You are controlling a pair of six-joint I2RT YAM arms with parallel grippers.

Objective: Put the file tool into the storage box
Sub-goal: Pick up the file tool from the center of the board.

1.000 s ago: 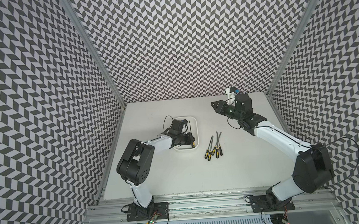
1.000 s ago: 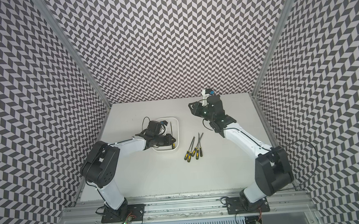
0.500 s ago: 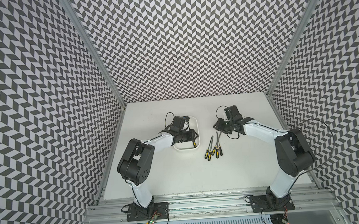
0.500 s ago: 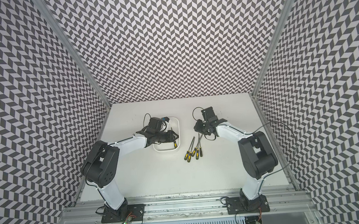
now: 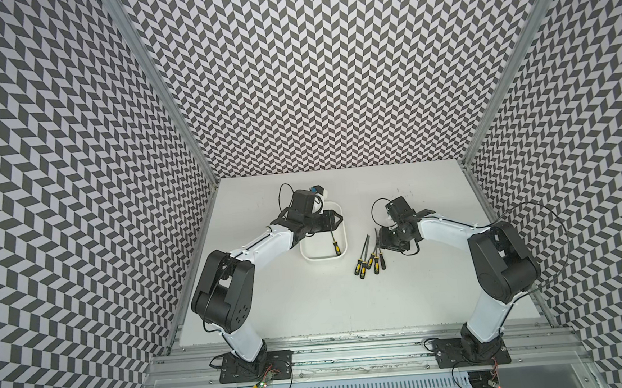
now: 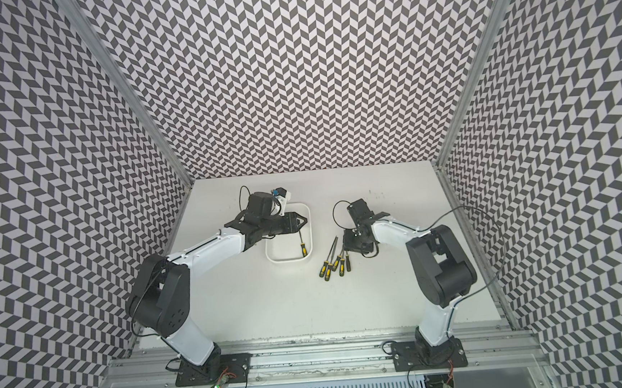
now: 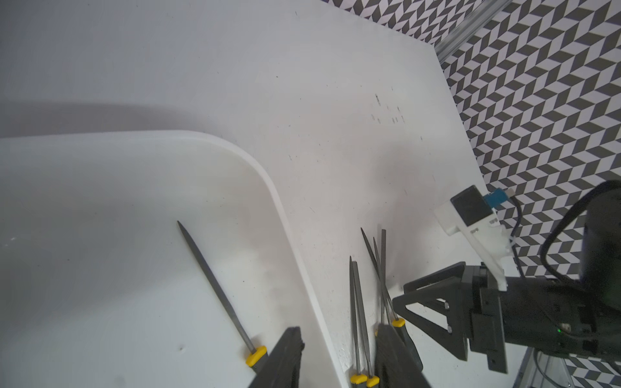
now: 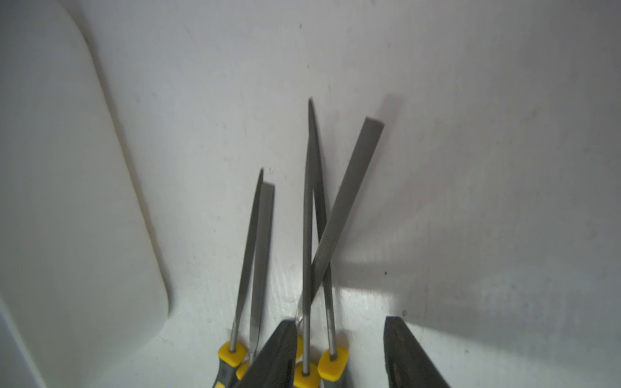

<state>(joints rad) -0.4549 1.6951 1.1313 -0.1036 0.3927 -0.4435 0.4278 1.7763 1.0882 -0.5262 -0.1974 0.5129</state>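
With left gripper (image 7: pixel 340 329) and right gripper (image 8: pixel 339 321) jaws both spread, I'd pinch just the flat file (image 8: pixel 349 188), nothing else.

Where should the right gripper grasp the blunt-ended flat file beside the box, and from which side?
Probably the flat file near its blunt tip, from above, jaws across its width: there it splays clear of the other files, whereas by the yellow handles they crowd and cross.
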